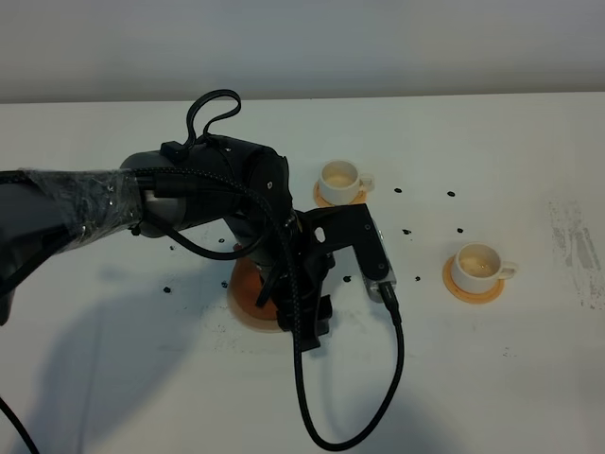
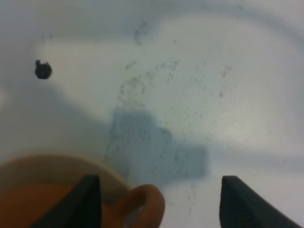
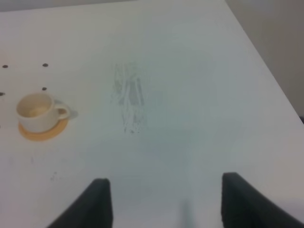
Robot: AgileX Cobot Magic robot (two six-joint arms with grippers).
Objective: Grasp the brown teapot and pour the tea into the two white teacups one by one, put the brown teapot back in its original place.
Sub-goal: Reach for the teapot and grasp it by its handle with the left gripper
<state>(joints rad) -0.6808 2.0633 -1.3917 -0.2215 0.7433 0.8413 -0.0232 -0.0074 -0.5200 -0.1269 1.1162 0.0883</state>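
Note:
The brown teapot (image 1: 248, 286) sits on the pale beige mat (image 1: 244, 314) at centre-left, mostly hidden under my left arm. In the left wrist view its loop handle (image 2: 146, 203) lies between the wide-apart fingers of my left gripper (image 2: 159, 202), which is open; I cannot tell if a finger touches it. The mat's rim (image 2: 42, 164) curves behind the pot's body (image 2: 33, 206). One white teacup (image 1: 339, 177) stands on a coaster at the back, the other white teacup (image 1: 478, 264) on a coaster to the right. My right gripper (image 3: 164, 199) is open and empty over bare table, with a teacup (image 3: 37, 110) beyond it.
A black cable (image 1: 378, 397) loops from the left wrist down over the front of the table. Small dark specks (image 1: 407, 231) dot the white tabletop between the cups. Grey scuff marks (image 1: 575, 248) lie near the right edge.

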